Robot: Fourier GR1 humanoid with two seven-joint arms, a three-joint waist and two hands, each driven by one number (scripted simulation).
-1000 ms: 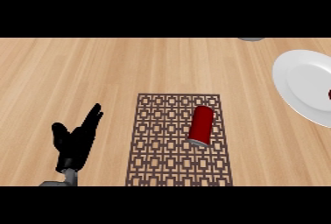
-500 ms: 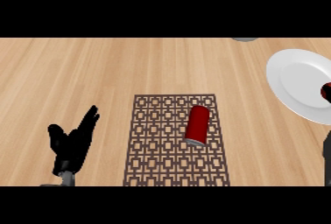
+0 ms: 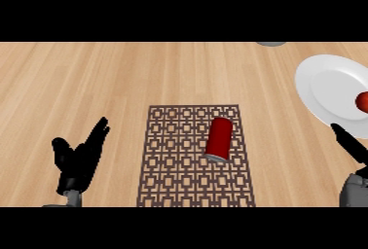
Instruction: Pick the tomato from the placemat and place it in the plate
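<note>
The tomato [image 3: 362, 101] already lies on the plate [image 3: 327, 92] at the view's right edge. Right robot hand [image 3: 350, 144] is open, empty, below it; retreat without brushing the plate. Left robot hand [image 3: 79, 158] rests open.

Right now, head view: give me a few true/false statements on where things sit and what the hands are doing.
1. A red can lies on its side on the placemat. True.
2. The white plate sits on the placemat. False: it rests on the wooden counter, at the right edge.
3. The left hand grips the can. False: it is open, left of the placemat, touching nothing.
4. A red thing, cut by the view's edge, lies on the plate. True.
5. The right hand shows at the lower right edge. True.
</note>
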